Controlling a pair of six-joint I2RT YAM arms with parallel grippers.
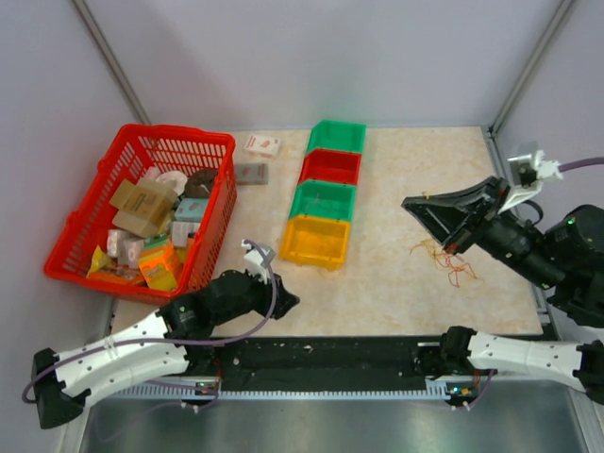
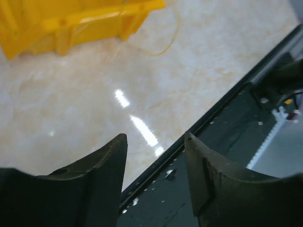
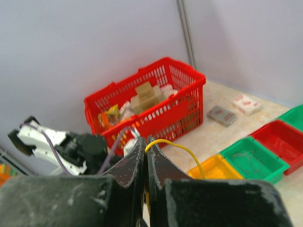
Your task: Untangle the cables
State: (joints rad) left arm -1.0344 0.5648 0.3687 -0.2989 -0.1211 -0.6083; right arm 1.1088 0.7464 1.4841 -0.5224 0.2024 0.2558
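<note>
My right fingers [image 3: 146,143] pinch shut on a yellow cable [image 3: 184,147], with the tangle of cables [image 1: 445,260] on the counter [image 1: 396,179] below; my left fingers [image 2: 156,151] stand apart, empty, near the yellow bin [image 2: 71,19]. Drawing one strand free appears to be underway. The next pull likely needs to be slow, away from the knot.

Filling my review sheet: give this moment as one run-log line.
left gripper: open, empty, near yellow bin | right gripper: shut on yellow cable | cable tangle: on table beneath right gripper
</note>
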